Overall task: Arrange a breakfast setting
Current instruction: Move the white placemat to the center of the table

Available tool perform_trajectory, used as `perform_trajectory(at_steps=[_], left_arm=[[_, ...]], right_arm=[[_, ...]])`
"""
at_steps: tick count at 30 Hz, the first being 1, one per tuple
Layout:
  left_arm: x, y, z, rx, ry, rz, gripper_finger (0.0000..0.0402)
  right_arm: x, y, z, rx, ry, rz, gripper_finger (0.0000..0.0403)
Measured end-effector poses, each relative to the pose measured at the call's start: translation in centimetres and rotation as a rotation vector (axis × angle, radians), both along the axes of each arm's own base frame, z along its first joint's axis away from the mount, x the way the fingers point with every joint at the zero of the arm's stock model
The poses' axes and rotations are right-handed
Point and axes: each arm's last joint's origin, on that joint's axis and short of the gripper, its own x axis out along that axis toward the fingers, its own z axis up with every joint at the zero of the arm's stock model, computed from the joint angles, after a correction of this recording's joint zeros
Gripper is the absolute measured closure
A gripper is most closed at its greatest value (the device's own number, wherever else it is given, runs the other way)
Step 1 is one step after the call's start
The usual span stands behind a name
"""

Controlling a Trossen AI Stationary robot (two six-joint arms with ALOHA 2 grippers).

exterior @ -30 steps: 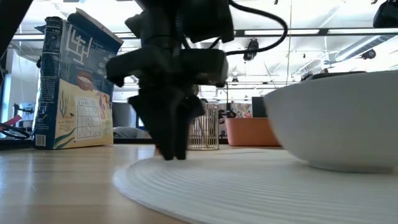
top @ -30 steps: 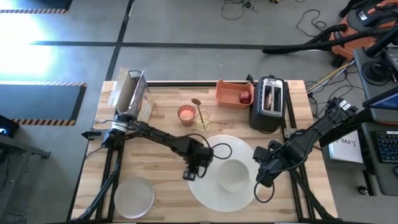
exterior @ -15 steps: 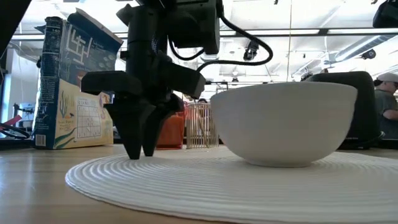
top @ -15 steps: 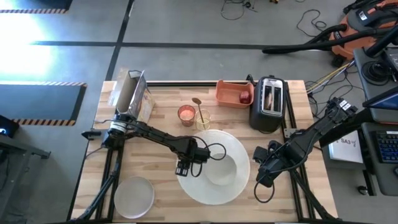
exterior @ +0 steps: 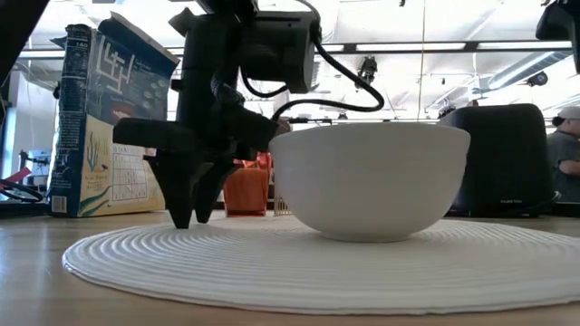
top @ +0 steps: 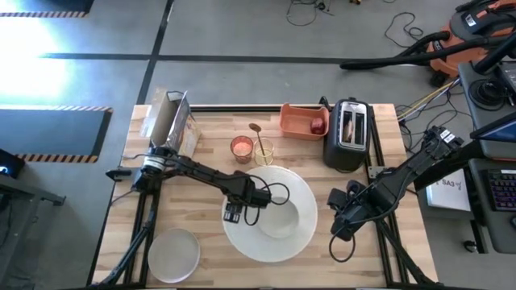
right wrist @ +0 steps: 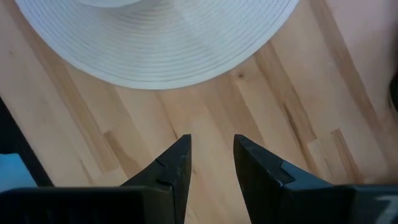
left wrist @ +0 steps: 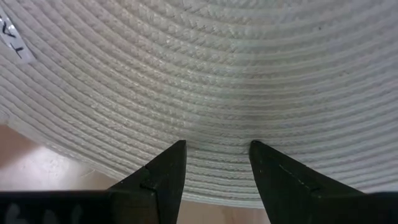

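Overhead, the left gripper [top: 235, 211] sits at the left edge of the large round white plate [top: 300, 242], which looks like a ribbed woven round and lies mid-table with the white bowl [top: 282, 217] on it. I'd guess the arm is dragging or nudging this base into place for the setting. The right gripper [top: 339, 228] waits over bare wood just beside the round's right edge. The smaller white plate [top: 175, 253] lies apart at the near left corner; the pink-red cup [top: 241, 148] and gold spoon [top: 256, 134] stand behind, beside a cereal box [top: 171, 123], an orange tray [top: 301, 120] and a toaster [top: 348, 134].

At table height, the left gripper's fingers [exterior: 190, 186] point straight down onto the round's rim, the bowl upright just beside them.

From the left wrist, the two fingers [left wrist: 163, 177] stand partly apart, tips pressed on the ribbed surface near its edge, with nothing between them that I can make out.

From the right wrist, its fingers [right wrist: 175, 163] are slightly parted over bare table [right wrist: 205, 124], holding nothing.
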Motion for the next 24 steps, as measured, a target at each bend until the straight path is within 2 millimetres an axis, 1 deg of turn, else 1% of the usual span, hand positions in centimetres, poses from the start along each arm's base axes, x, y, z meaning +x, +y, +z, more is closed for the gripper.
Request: perform_trajectory(at_steps=[3,7,16,19,24], left_arm=[[0.1,0.6,0.0,0.028,-0.003,-0.006,0.0238],[0.3,1.9,0.0,0.077,-0.01,0.013,0.0238],[0.6,5.0,0.0,0.079,-0.013,0.081,0.0238],[0.6,5.9,0.1,0.104,-0.013,0.089,0.0238],[0.6,6.6,0.1,0.126,-0.01,0.093,0.0238]], right_arm=[[0.0,-0.1,0.0,-0.016,-0.012,-0.003,0.0294],[0.0,-0.1,0.0,-0.018,-0.013,-0.003,0.0294],[0.0,-0.1,0.0,-0.019,-0.014,-0.001,0.0294],[0.0,-0.1,0.0,-0.019,-0.013,0.0,0.0294],[0.0,-0.1,0.0,-0.018,-0.014,-0.001,0.0294]])
